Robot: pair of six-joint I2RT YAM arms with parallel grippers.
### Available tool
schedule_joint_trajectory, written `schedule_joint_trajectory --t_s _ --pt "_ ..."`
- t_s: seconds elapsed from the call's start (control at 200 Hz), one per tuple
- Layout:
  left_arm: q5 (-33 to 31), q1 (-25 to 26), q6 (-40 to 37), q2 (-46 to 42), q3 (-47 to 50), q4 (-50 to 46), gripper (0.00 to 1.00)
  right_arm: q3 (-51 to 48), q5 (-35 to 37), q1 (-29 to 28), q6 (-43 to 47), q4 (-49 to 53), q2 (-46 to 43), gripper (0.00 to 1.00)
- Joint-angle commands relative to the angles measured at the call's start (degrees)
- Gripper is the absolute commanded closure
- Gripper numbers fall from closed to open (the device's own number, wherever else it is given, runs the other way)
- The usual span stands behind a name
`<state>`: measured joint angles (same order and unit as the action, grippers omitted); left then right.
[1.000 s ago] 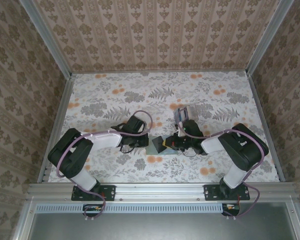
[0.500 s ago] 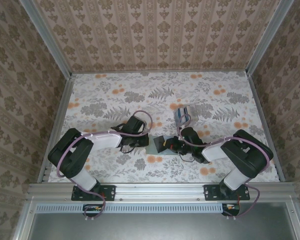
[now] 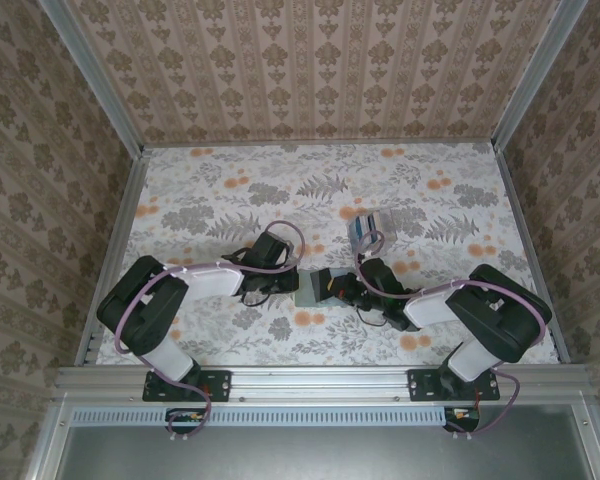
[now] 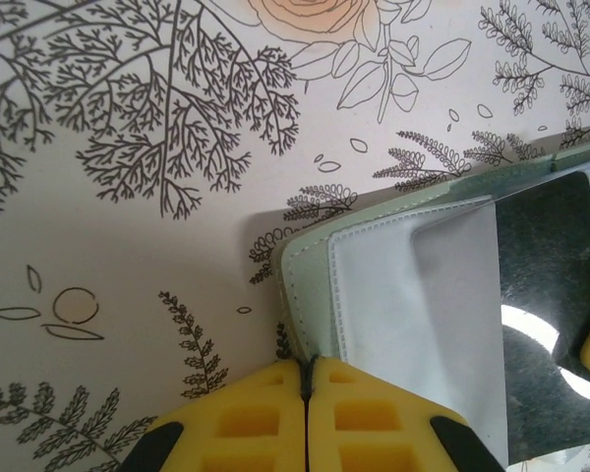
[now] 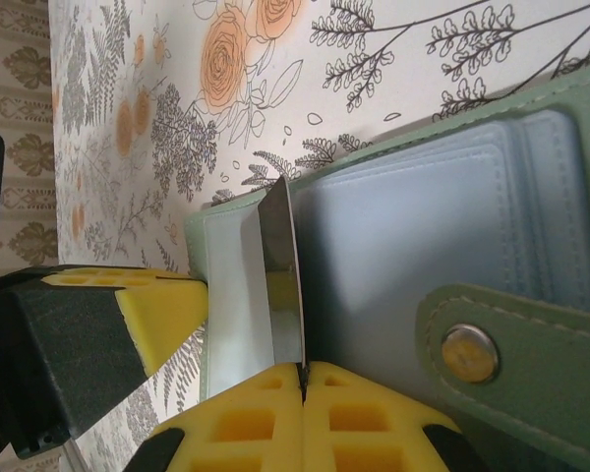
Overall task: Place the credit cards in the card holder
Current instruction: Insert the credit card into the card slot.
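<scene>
A pale green card holder (image 3: 306, 291) with clear pockets lies open on the floral cloth between both arms. My left gripper (image 4: 307, 366) is shut on the thin edge of its green cover (image 4: 310, 285); from above, this gripper (image 3: 284, 282) sits just left of the holder. My right gripper (image 5: 303, 369) is shut on a dark glossy credit card (image 5: 283, 265) that stands on edge, its far end over a clear pocket (image 5: 236, 295). From the left wrist that card (image 4: 541, 285) shows dark above the plastic. The holder's snap strap (image 5: 511, 344) lies to the right.
A small silvery rack (image 3: 365, 228) with dark and blue stripes stands just behind the right gripper (image 3: 340, 289). Patterned walls close in the table on three sides, and the metal rail (image 3: 320, 378) runs along the near edge.
My right arm has turned its gripper, keeping the dark card over the holder. The left gripper has stayed put on the holder's edge.
</scene>
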<state>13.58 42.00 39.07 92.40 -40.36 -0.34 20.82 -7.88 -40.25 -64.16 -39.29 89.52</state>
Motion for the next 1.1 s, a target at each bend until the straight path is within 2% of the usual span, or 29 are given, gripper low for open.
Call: schedule_joint_trajectory --t_s 0.0,0.255,0.44,0.52,0.715,0.87,1.095 --pt "0.36 0.19 1.89 4.18 2.82 -0.28 0.94 -0.05 3.87 -1.92 -1.95 1.11 1.51 1.00" --pt "0.88 0.18 3.54 5.32 3.75 2.09 0.95 3.46 4.97 -6.69 -4.84 0.87 5.80 1.00" --pt "0.32 0.10 4.49 5.80 4.18 2.44 0.97 5.11 4.45 -8.56 -5.96 -0.65 9.90 0.93" --pt "0.06 0.03 4.85 5.63 4.65 2.80 0.97 5.02 4.61 -8.63 -5.51 0.48 9.59 0.86" --pt "-0.22 -0.27 5.23 5.25 5.71 3.68 0.97 7.31 5.11 -8.54 0.56 13.11 4.53 0.65" --pt "0.03 -0.42 6.07 5.64 6.84 5.50 0.97 9.05 8.91 -8.41 5.29 25.08 -0.98 0.52" --pt "0.60 -0.44 7.16 6.17 7.93 8.01 0.97 9.99 12.91 -8.36 9.08 36.27 -7.34 0.47"
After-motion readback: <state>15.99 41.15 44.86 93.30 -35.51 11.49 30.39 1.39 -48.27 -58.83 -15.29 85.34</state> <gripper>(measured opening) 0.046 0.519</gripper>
